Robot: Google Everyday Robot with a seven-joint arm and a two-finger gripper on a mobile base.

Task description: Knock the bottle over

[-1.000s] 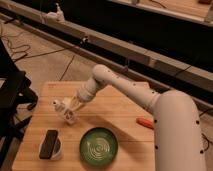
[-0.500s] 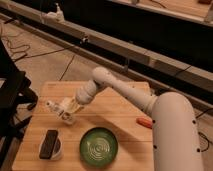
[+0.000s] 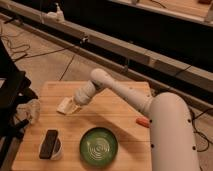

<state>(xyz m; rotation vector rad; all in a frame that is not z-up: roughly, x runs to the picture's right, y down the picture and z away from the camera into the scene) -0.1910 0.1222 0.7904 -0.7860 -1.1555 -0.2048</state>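
The bottle [image 3: 30, 111], small, clear and crinkly, is at the left edge of the wooden table [image 3: 122, 97]. I cannot tell whether it stands or lies. My gripper [image 3: 66, 106] is low over the table's left part, to the right of the bottle and apart from it. A pale flat shape shows at the gripper's tip. The white arm [image 3: 125, 95] reaches in from the lower right.
A white cup with a black phone [image 3: 50, 145] stands at the front left. A green bowl [image 3: 98, 146] sits at the front middle. A small orange thing [image 3: 143, 121] lies by the arm's base. Black equipment [image 3: 10, 95] stands left of the table.
The bottle has moved left, from just beside the gripper to the table's left edge. The gripper has stayed in nearly the same place.
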